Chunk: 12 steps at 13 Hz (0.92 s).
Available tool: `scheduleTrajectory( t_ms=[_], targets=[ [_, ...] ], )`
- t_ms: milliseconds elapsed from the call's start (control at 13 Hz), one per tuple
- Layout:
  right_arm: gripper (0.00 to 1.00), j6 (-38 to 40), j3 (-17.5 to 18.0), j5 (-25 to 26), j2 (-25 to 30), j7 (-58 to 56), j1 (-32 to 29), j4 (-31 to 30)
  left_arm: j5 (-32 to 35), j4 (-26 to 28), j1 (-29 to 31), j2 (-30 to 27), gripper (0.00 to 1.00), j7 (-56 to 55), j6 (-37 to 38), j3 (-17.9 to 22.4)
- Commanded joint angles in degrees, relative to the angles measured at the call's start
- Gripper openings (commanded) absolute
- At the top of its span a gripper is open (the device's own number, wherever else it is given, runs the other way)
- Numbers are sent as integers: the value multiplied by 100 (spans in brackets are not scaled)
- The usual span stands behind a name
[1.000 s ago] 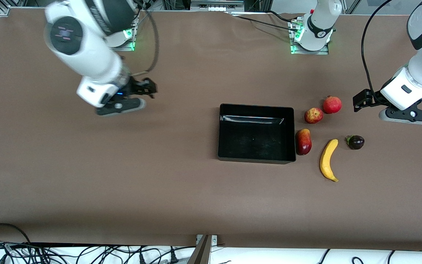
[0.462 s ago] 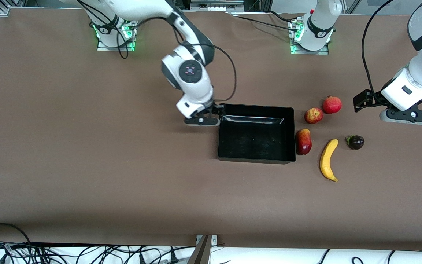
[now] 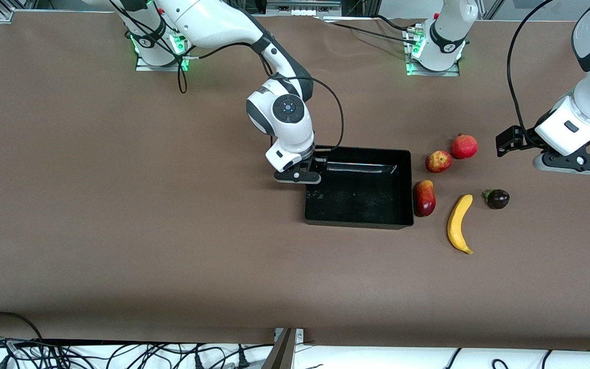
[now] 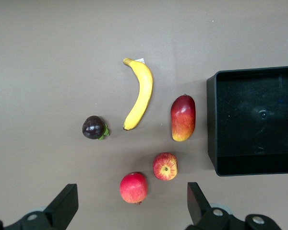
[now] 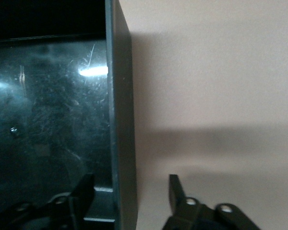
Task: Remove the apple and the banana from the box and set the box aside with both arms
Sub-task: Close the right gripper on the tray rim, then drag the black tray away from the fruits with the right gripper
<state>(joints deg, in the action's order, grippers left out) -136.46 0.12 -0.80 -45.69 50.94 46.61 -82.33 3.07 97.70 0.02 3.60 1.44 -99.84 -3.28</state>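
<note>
The black box stands mid-table, its wall crossing the right wrist view. My right gripper is down at the wall toward the right arm's end, open and astride it: one finger inside the box, the other outside with a gap left. The yellow banana and the red-yellow apple lie on the table beside the box toward the left arm's end. My left gripper hovers open over the table by these fruits, holding nothing.
A red pomegranate lies beside the apple. A red-yellow mango sits near the box wall. A dark purple fruit lies next to the banana. The box rim shows in the left wrist view.
My right arm swung from its own end of the table over to the box and settled astride the wall. The left arm has barely moved.
</note>
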Motion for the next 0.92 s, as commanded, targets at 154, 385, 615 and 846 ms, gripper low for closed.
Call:
scheduleTrajectory(
  t_ms=[154, 385, 615, 846],
  targets=[
    [0, 93, -152, 106, 7, -277, -169, 156, -114, -14, 24, -17, 100, 111, 79, 11],
    [0, 749, -152, 27, 365, -1259, -599, 147, -114, -22, 15, -17, 100, 68, 79, 11],
    [0, 1420, -205, -26, 1033, -2628, -1257, -264, -122, -14, 15, -17, 100, 76, 88, 11],
    [0, 1394, -240, -61, 1894, -3720, -2091, -1274, -122, -22, 15, -17, 100, 94, 158, 11]
  ],
)
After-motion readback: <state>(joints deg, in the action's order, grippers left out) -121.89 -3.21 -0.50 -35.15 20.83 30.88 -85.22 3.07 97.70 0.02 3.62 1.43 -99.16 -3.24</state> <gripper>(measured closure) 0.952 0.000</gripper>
